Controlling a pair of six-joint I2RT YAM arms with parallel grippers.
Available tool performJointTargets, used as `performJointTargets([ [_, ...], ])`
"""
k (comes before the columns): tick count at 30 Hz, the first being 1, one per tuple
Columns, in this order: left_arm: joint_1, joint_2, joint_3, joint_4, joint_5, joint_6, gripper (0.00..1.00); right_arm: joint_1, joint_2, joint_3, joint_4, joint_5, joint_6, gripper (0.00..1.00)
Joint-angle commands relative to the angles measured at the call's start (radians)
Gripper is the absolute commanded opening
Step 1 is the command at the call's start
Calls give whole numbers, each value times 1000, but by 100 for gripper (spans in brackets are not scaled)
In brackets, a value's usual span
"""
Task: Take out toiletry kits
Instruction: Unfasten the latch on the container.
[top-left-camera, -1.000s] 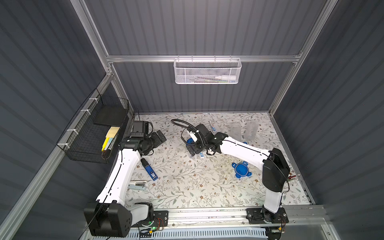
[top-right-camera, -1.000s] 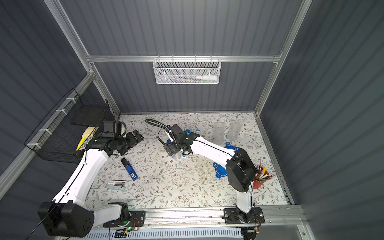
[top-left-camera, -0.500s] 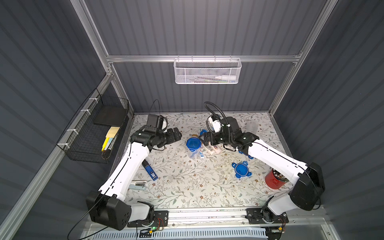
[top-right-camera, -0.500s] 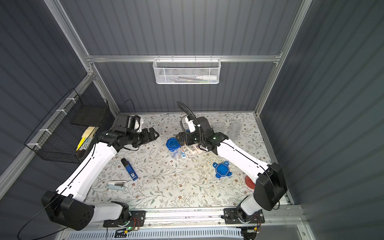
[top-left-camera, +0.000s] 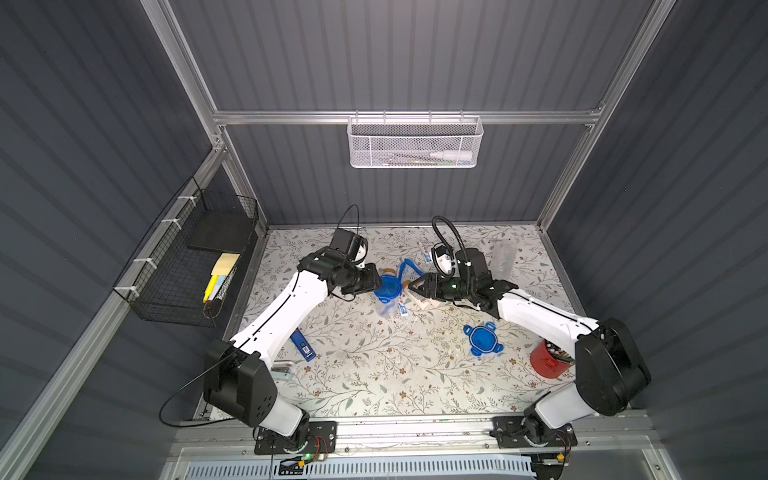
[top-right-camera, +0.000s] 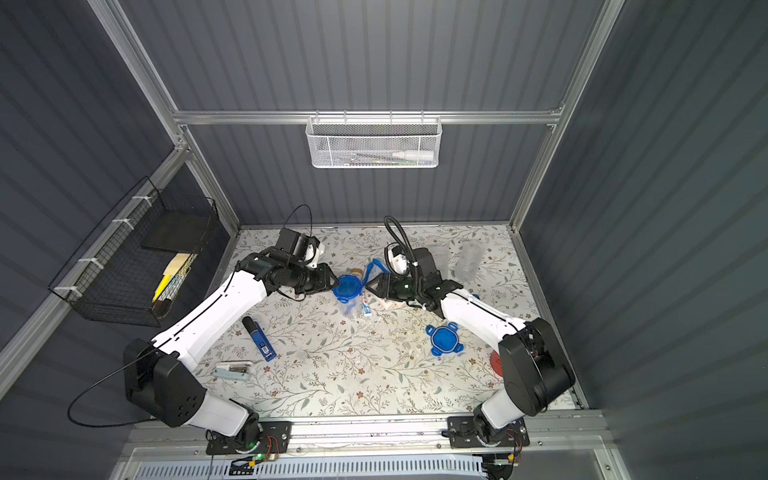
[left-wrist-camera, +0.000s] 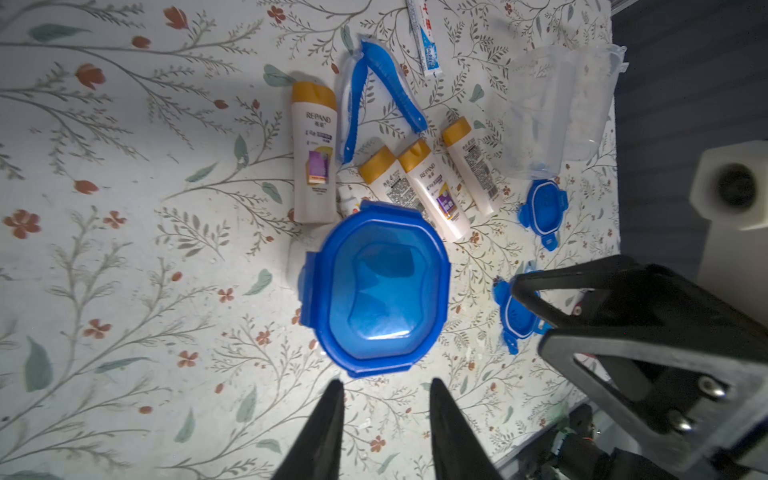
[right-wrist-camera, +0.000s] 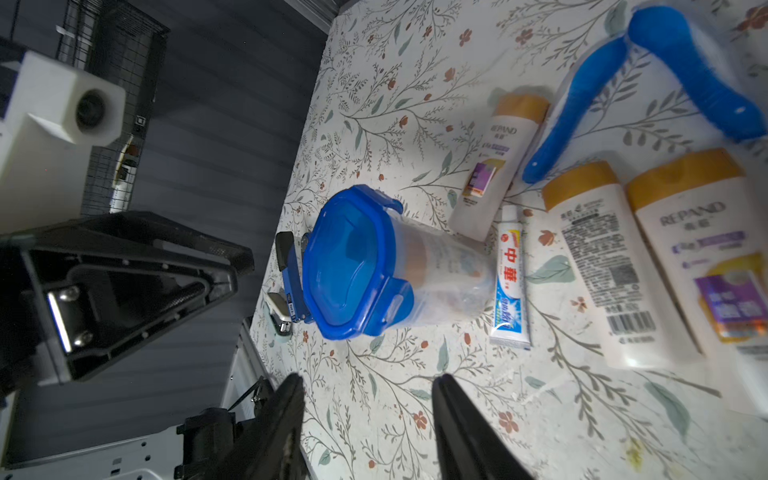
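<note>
In both top views the left gripper (top-left-camera: 377, 283) and right gripper (top-left-camera: 413, 286) sit either side of the blue-lidded jar (top-left-camera: 387, 289) on the table (top-left-camera: 374, 374). Left wrist view: fingers (left-wrist-camera: 328, 424) apart with nothing between them, bottles (left-wrist-camera: 313, 153) and toothbrushes (left-wrist-camera: 353, 104) lying flat beyond the jar. Right wrist view: fingers (right-wrist-camera: 286, 419) also apart and empty, a toothpaste tube (right-wrist-camera: 510, 282) lying just beside the jar.

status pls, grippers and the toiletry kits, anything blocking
Left gripper and right gripper open, empty, flanking the lidded jar. Four bottles, toothbrush, toothpaste tubes out on the table. Jar closed over its contents.
</note>
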Motion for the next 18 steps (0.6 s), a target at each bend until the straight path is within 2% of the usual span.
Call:
performJointTargets([
  [1, -18, 24, 17, 31, 33, -9, 26, -10, 54, -17, 141, -104, 95, 50],
  [8, -26, 71, -7, 103, 80, -38, 9, -16, 138, -44, 321, -164, 206, 50],
  [15, -27, 91, -50, 147, 125, -51, 4, -15, 187, -61, 407, -183, 258, 51],
  [18, -27, 94, -75, 165, 126, -61, 2, -16, 201, -69, 446, -193, 283, 56],
])
